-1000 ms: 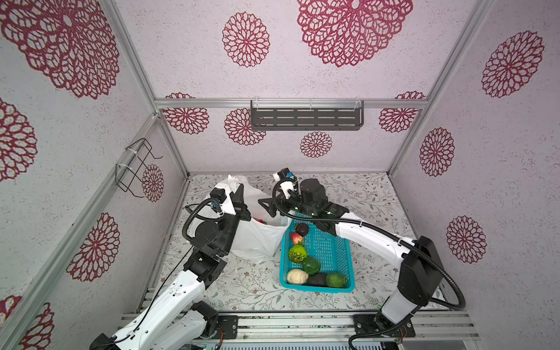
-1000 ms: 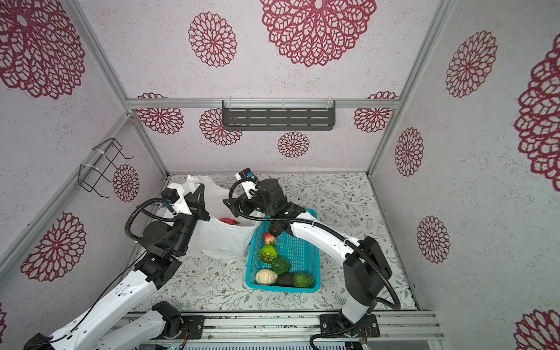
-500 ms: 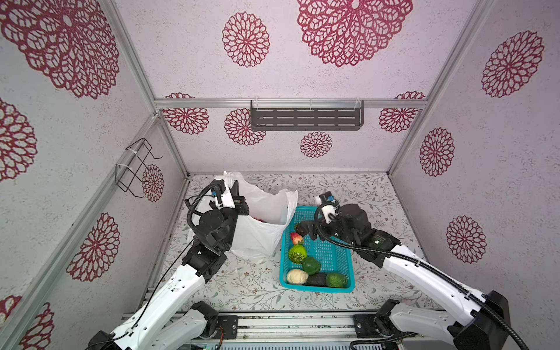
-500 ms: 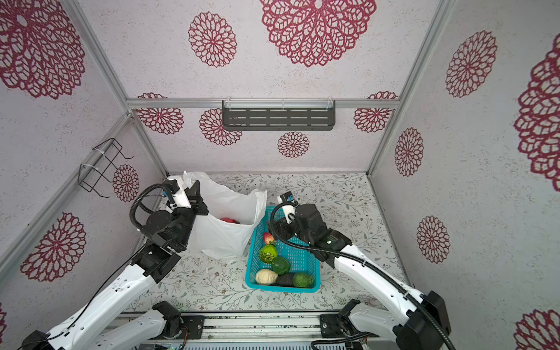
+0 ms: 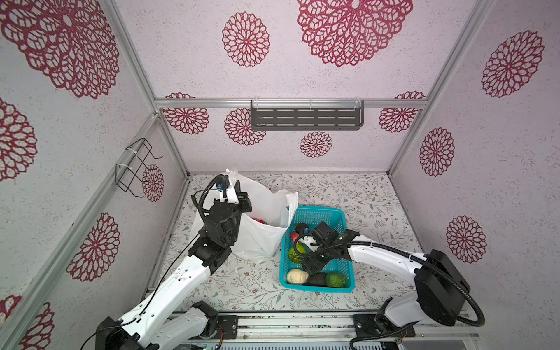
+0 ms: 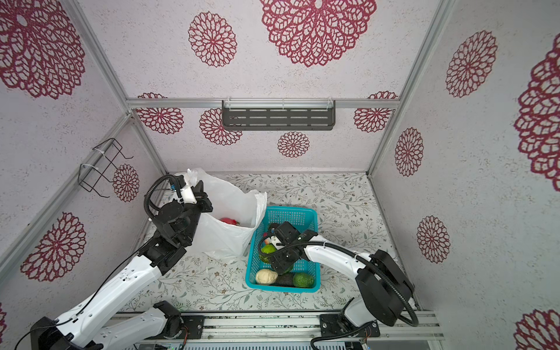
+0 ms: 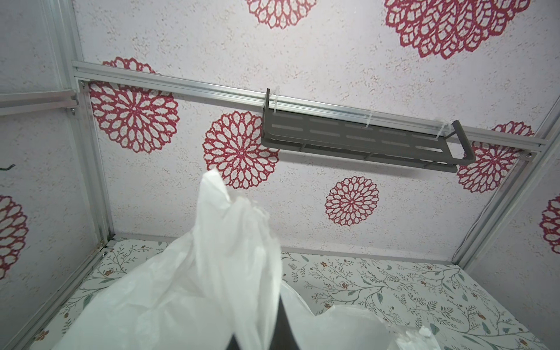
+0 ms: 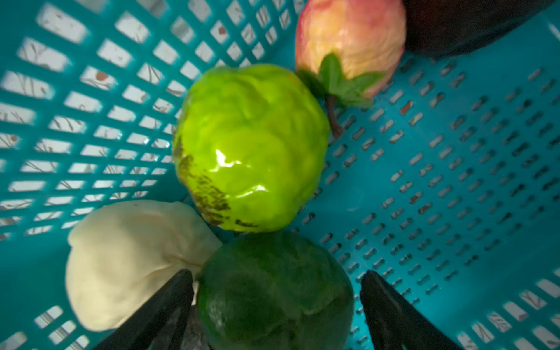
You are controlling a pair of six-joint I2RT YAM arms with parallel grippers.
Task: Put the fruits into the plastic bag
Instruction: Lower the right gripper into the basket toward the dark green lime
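Observation:
The white plastic bag stands open left of the basket, with a red fruit inside. My left gripper is shut on the bag's upper edge and holds it up. My right gripper is open, low in the turquoise basket, its fingers on either side of a dark green fruit. A gap shows at one finger. Around it lie a bright green bumpy fruit, a cream lump and a pink-red fruit.
A dark avocado and a smooth green fruit lie along the basket's near wall. A grey shelf hangs on the back wall and a wire rack on the left wall. Flowered table surrounds the basket.
My right arm swung from over the bag's mouth down into the basket, and its jaws have narrowed a little. My left gripper kept hold of the bag's edge and now holds still.

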